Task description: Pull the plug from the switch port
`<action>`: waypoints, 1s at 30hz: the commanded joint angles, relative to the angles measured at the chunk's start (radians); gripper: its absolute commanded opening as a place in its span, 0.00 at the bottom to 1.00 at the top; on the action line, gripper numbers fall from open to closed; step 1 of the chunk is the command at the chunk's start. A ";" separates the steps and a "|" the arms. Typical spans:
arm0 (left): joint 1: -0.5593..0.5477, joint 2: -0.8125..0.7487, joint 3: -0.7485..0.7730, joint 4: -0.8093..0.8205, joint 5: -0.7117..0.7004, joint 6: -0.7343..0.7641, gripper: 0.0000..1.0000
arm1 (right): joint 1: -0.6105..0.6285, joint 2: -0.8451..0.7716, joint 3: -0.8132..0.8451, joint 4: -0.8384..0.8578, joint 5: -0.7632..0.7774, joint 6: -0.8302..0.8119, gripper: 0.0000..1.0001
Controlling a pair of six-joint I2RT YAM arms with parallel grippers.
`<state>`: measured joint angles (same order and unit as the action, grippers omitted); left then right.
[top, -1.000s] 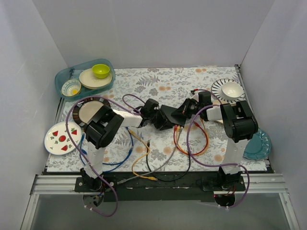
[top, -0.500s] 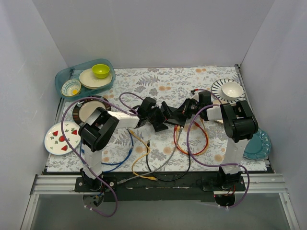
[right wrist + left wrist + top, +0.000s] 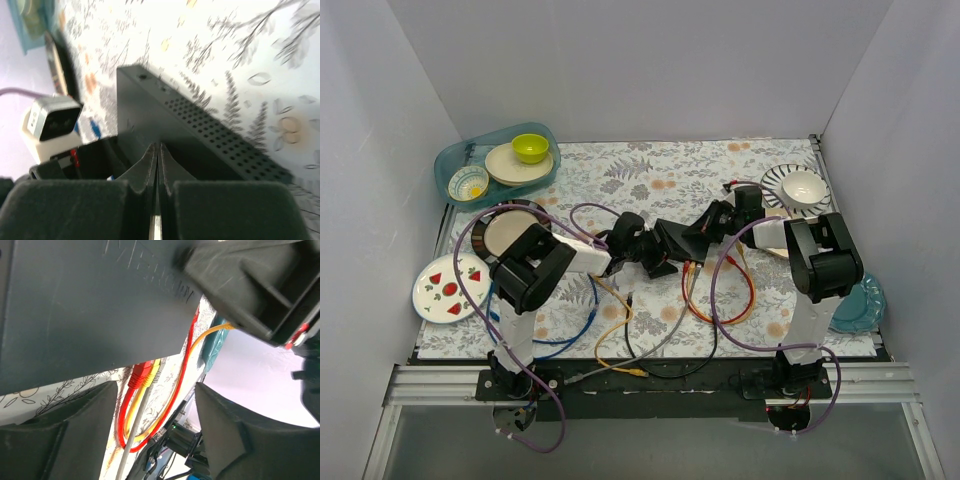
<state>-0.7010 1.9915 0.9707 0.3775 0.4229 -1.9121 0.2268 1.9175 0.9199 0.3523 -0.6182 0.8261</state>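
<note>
The black switch (image 3: 672, 242) lies mid-table between both grippers. In the left wrist view it fills the top as a dark slab (image 3: 75, 305), with a red plug (image 3: 141, 374), a yellow plug (image 3: 153, 371) and a grey cable in its lower edge. My left gripper (image 3: 653, 250) is open, its fingers (image 3: 60, 435) spread wide just short of that edge (image 3: 155, 430). My right gripper (image 3: 700, 232) is shut, and its tips (image 3: 159, 150) rest against the top face of the switch (image 3: 150, 100), whose side is perforated. Red and yellow loops (image 3: 720, 300) trail toward the near edge.
A teal bin (image 3: 455, 160) of dishes stands back left. A strawberry plate (image 3: 448, 287) and a dark-rimmed plate (image 3: 510, 228) lie at left. A striped plate with a white bowl (image 3: 797, 185) and a teal plate (image 3: 860, 305) lie at right. Blue (image 3: 575, 325) and orange (image 3: 615, 330) cables lie in front.
My left arm has shifted its elbow right and down, and the left gripper has risen slightly. The right gripper has edged a little up and away. The switch stays between them.
</note>
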 commanded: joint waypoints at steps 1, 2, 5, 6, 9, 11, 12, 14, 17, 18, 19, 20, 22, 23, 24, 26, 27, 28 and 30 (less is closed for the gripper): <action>-0.014 0.078 -0.027 -0.186 -0.091 0.050 0.62 | -0.015 -0.021 0.043 -0.170 0.245 -0.094 0.05; -0.014 0.081 -0.026 -0.195 -0.098 0.050 0.60 | -0.018 -0.020 0.060 -0.185 0.251 -0.097 0.05; -0.014 0.098 -0.004 -0.213 -0.116 0.050 0.55 | -0.023 0.012 0.131 -0.245 0.250 -0.114 0.05; -0.014 0.104 0.000 -0.221 -0.130 0.050 0.51 | -0.024 0.023 0.138 -0.245 0.244 -0.116 0.04; -0.011 0.130 0.028 -0.253 -0.139 0.048 0.47 | -0.023 0.015 0.106 -0.199 0.216 -0.093 0.04; -0.011 0.138 0.037 -0.261 -0.142 0.045 0.44 | -0.023 0.008 0.065 -0.181 0.206 -0.079 0.03; -0.009 0.139 0.037 -0.261 -0.141 0.044 0.43 | -0.021 0.002 0.053 -0.159 0.198 -0.078 0.03; -0.009 0.148 0.040 -0.262 -0.142 0.041 0.42 | -0.021 -0.003 0.019 -0.141 0.187 -0.071 0.03; -0.009 0.158 0.045 -0.270 -0.145 0.038 0.39 | -0.021 -0.005 -0.004 -0.128 0.176 -0.064 0.02; -0.009 0.161 0.046 -0.272 -0.147 0.038 0.38 | -0.023 -0.023 -0.015 -0.118 0.184 -0.058 0.02; -0.009 0.159 0.048 -0.275 -0.150 0.039 0.37 | -0.023 -0.040 -0.027 -0.093 0.196 -0.055 0.02; -0.009 0.162 0.051 -0.282 -0.148 0.039 0.36 | -0.021 -0.058 -0.041 -0.075 0.205 -0.054 0.02; -0.009 0.162 0.048 -0.282 -0.148 0.048 0.36 | -0.023 -0.113 -0.065 -0.058 0.235 -0.053 0.02; -0.009 0.159 0.048 -0.284 -0.148 0.051 0.36 | -0.023 -0.129 -0.069 -0.052 0.248 -0.053 0.02; -0.009 0.158 0.046 -0.284 -0.148 0.056 0.36 | -0.021 -0.155 -0.069 -0.050 0.253 -0.051 0.02; -0.009 0.153 0.039 -0.284 -0.148 0.064 0.36 | -0.021 -0.178 -0.066 -0.035 0.259 -0.038 0.02; -0.009 0.148 0.036 -0.284 -0.148 0.067 0.37 | -0.023 -0.201 -0.061 -0.029 0.265 -0.030 0.03; -0.009 0.147 0.033 -0.285 -0.150 0.068 0.38 | -0.021 -0.212 -0.053 -0.027 0.265 -0.024 0.04; -0.008 0.142 0.026 -0.284 -0.145 0.070 0.39 | -0.021 -0.232 -0.024 -0.058 0.278 -0.027 0.05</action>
<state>-0.7044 2.0605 1.0561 0.3004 0.4156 -1.9175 0.1989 1.7508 0.8585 0.2939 -0.3576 0.7895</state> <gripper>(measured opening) 0.369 0.045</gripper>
